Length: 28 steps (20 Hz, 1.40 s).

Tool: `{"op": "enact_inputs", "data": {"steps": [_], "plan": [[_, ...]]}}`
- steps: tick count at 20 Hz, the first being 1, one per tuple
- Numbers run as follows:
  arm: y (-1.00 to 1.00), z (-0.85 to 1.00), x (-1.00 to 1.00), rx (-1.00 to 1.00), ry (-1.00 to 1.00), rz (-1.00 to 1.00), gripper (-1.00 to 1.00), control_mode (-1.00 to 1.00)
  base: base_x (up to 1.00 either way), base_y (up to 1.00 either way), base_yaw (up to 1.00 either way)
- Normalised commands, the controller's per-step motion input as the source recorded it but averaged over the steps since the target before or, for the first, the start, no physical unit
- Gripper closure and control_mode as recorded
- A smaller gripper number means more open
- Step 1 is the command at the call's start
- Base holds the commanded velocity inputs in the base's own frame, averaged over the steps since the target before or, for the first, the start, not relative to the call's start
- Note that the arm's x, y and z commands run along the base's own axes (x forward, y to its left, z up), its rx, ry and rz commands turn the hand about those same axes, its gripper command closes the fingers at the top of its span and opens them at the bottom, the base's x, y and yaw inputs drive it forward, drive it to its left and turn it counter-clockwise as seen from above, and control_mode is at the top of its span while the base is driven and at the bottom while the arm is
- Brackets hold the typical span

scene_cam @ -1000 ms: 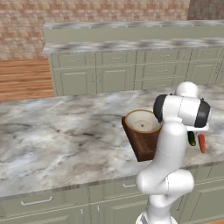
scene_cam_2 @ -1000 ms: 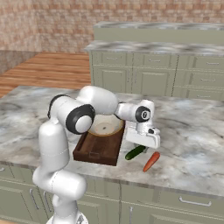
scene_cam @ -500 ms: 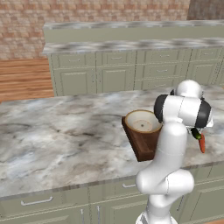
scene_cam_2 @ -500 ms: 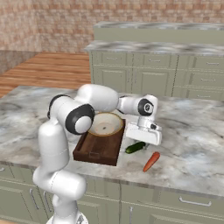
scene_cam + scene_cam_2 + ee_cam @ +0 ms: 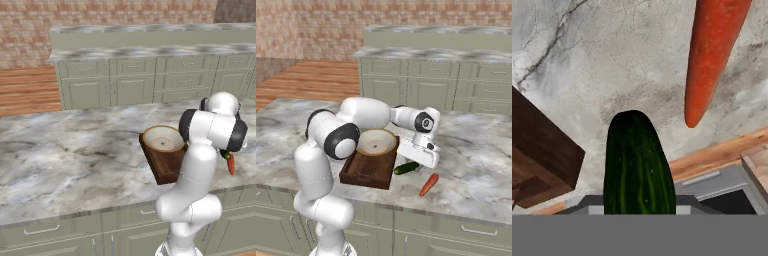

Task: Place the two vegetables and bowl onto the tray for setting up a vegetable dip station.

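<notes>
The bowl (image 5: 376, 141), tan outside and cream inside, stands on the far half of the dark wooden tray (image 5: 368, 172); both also show in the left base view, bowl (image 5: 162, 138) on tray (image 5: 167, 167). My gripper (image 5: 412, 163) is shut on the dark green cucumber (image 5: 402, 170), held just right of the tray, low over the counter. In the hand view the cucumber (image 5: 639, 165) runs up from between the fingers. The orange carrot (image 5: 428, 184) lies on the counter to the right, near the front edge, apart from the cucumber.
A tray corner (image 5: 542, 155) lies left of the cucumber in the hand view, and the carrot (image 5: 712, 55) lies beyond it. The marble counter (image 5: 476, 165) stretches to the right. A second counter with cabinets (image 5: 150, 80) stands behind.
The gripper has risen slightly with the cucumber in it. Bowl, tray and carrot have stayed where they were.
</notes>
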Motion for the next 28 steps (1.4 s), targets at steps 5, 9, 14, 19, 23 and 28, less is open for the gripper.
{"op": "enact_inputs", "data": {"steps": [5,9,14,19,23,28], "plan": [[0.22,0.09,-0.11,-0.12,-0.17,-0.11,1.00,-1.00,0.00,0.00,0.00],[0.14,0.09,-0.01,-0.24,-0.12,-0.13,1.00,-1.00,0.00,0.00,0.00],[0.07,0.10,0.00,-0.20,0.05,-0.15,1.00,-1.00,0.00,0.00,0.00],[0.06,0.06,0.00,-0.06,0.17,-0.17,1.00,-1.00,0.00,0.00,0.00],[0.13,0.05,0.00,0.00,0.12,-0.22,1.00,-1.00,0.00,0.00,0.00],[0.17,0.08,0.07,0.00,0.06,-0.25,1.00,-1.00,0.00,0.00,0.00]]}}
